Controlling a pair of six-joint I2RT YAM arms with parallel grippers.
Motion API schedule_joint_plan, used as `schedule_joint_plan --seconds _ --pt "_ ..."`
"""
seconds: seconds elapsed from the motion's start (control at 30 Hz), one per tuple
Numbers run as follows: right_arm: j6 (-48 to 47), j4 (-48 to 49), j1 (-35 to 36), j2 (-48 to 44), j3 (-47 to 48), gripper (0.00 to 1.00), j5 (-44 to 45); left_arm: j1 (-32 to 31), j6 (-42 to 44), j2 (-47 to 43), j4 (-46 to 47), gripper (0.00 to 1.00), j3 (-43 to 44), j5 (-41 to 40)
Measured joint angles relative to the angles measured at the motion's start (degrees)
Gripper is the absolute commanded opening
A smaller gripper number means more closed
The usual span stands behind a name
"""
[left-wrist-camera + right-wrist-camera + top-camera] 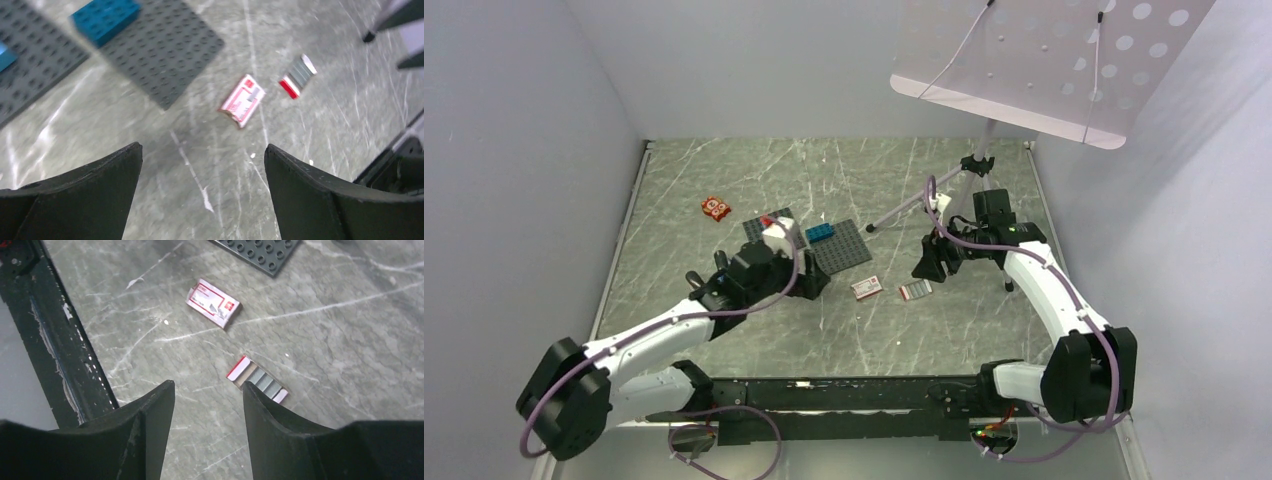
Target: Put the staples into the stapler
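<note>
The staple box, white with red print, lies flat on the bench close to its middle, and the greyish-silver staple tray with its red end lies just to the right of it, the two close together but not touching. My right jaws stand apart with nothing between them, held above the bench just on the far side of the tray; in my right wrist view the tray lies just past the gap between the fingers. My left jaws are also wide apart and empty, over bare stone to the left of the box, with box and tray both in sight beyond their tips. I cannot pick out the stapler with any certainty. Just beyond the box, toward the far side, a grey studded baseplate lies on the bench with a blue brick at its far left edge. Farther left sits an orange-red tile, well apart from the staples. A tripod stand rises at the far right, behind my right arm.
</note>
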Motion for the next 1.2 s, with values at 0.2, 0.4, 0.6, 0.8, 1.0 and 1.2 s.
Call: schedule_joint_plan --seconds 0.2,0.4,0.6,0.8,1.0,1.2 --pt "-2.71 0.52 0.00 -1.31 -0.68 0.66 -3.98 8.04 -9.75 -7.89 -8.50 0.93 -3.21 -3.10" --pt "-4.57 0.55 0.02 -3.48 -2.10 0.68 -5.86 10.97 -13.94 -11.30 -25.57 0.95 1.01 -16.85" --pt "-4.63 0.52 0.02 -3.54 -2.10 0.68 -6.73 15.02 -13.97 -6.73 -34.62 0.83 6.47 -26.29" --pt "-4.61 0.48 0.02 -3.54 -2.10 0.68 -6.88 23.67 -10.08 6.34 -34.86 0.71 10.40 -25.42" --pt "-4.59 0.46 0.02 -3.58 -2.10 0.68 -7.28 26.34 -6.29 14.32 -34.80 0.63 13.38 -23.85" --pt "-4.59 0.39 0.02 -4.07 -2.10 0.68 -7.63 28.15 -4.00 18.10 -34.60 0.58 17.05 -23.06"
